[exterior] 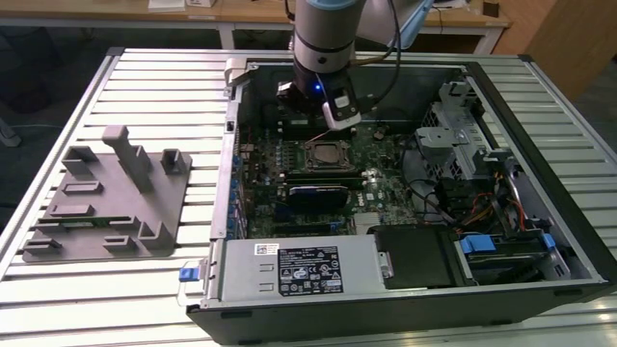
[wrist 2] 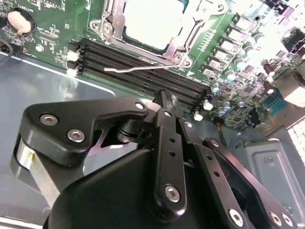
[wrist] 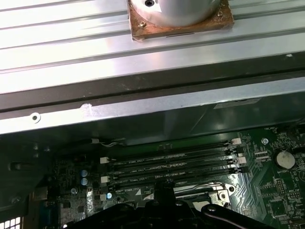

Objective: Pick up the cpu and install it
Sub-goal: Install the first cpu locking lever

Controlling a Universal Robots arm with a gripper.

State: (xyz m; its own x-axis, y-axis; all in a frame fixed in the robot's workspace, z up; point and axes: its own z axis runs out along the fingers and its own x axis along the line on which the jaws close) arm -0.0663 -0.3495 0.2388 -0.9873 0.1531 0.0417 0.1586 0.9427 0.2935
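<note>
The exterior view shows an open computer case (exterior: 405, 195) that lies on a slatted metal desk (exterior: 115, 79), with the arm (exterior: 323, 43) reaching down into its far part, just above the motherboard (exterior: 328, 173). On the exterior view's left, well apart from the case, stands a grey tray (exterior: 106, 210) with grey plastic blocks on it, and no chip is seen on this tray. The cpu (exterior: 325, 152) already sits in its socket near the middle of the board; in the second wrist view its pale silver top (wrist 2: 151, 21) lies flat inside the metal socket frame (wrist 2: 188, 36), and a thin lever (wrist 2: 138, 68) lies across the memory slots (wrist 2: 143, 74) just beside the frame. It seems, therefore, that the chip is already placed, while the locking of the socket looks not finished, because the lever stands free; this is only a judgement. The pincer (wrist 2: 164, 102) hangs just above the memory slots, near the socket but not touching the chip. Its dark fingers (wrist 2: 167, 143) appear brought together to a narrow gap, and nothing is held between them. In the first wrist view the memory slots (wrist: 167, 164) and the case wall (wrist: 143, 107) are seen beyond the pincer.
</note>
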